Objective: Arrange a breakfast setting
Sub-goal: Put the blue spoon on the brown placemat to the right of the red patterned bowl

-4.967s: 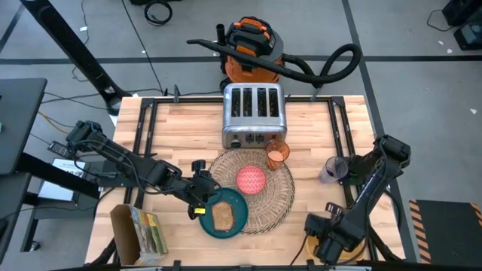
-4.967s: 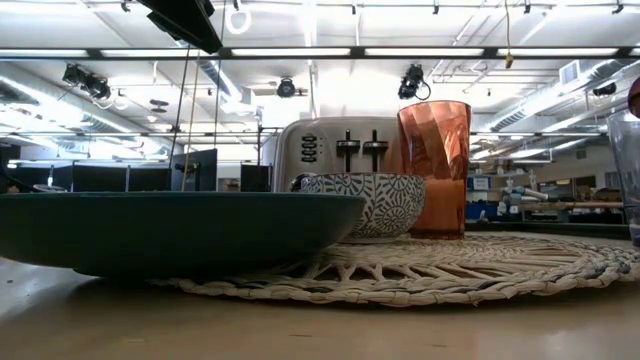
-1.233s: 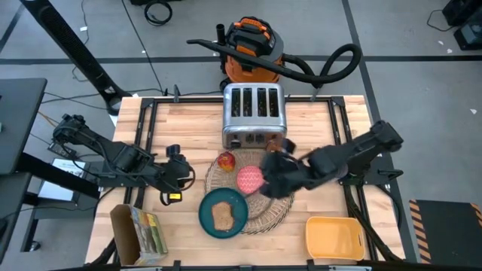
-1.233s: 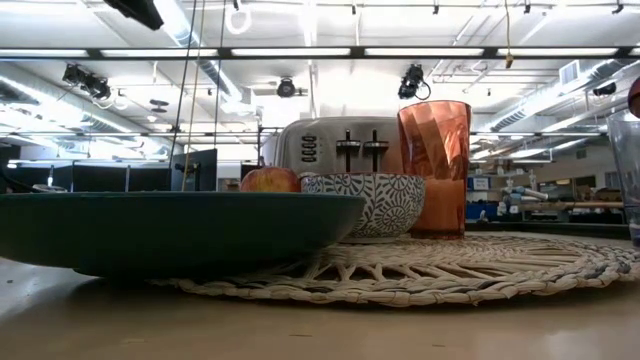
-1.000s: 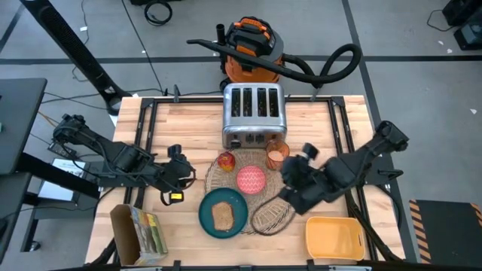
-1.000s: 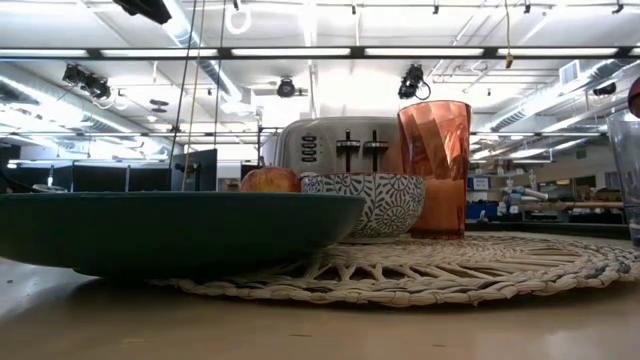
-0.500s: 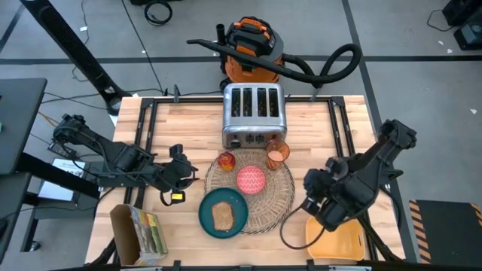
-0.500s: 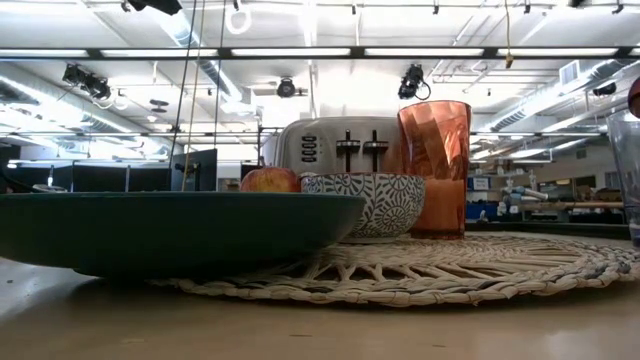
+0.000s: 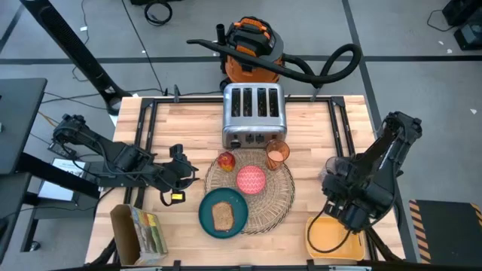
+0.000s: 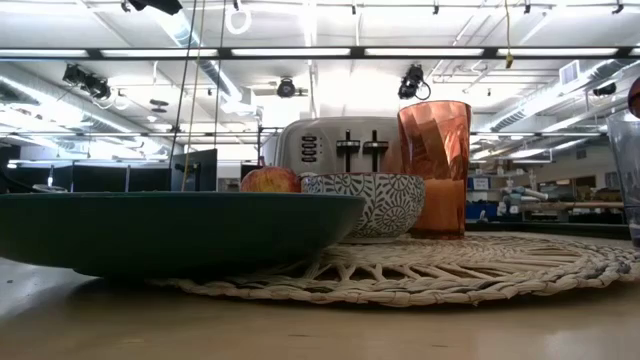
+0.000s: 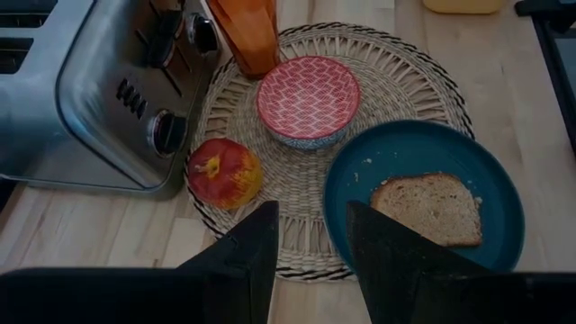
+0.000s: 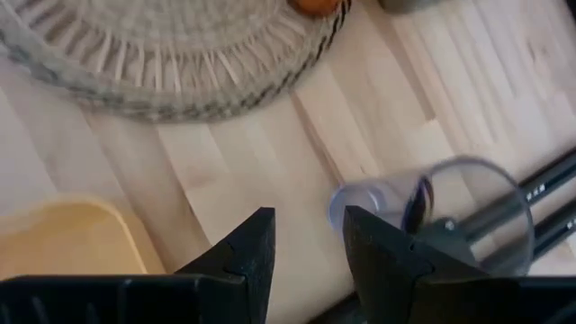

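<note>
The woven placemat (image 9: 271,207) lies mid-table. On it are the pink-red bowl (image 9: 251,179), the orange cup (image 9: 277,153) and the red-yellow apple (image 9: 226,160). The teal plate (image 9: 207,214) rests on its near left edge and carries the toast slice (image 9: 222,217). My left gripper (image 11: 310,261) is open and empty left of the mat, also in the high view (image 9: 181,169). My right gripper (image 12: 306,256) is open and empty right of the mat, above bare table beside a clear glass (image 12: 432,211). A dark thing stands in the glass; I cannot tell whether it is the blue spoon.
The chrome toaster (image 9: 253,115) stands behind the mat. The yellow tray (image 9: 325,239) sits at the near right corner, partly under my right arm. A cardboard box (image 9: 139,229) stands at the near left corner. Black frame rails run along the table's sides.
My right gripper has drawn back from the placemat's right side toward the table's right edge and now hovers by the clear glass and the yellow tray. The things on the mat have stayed where they were.
</note>
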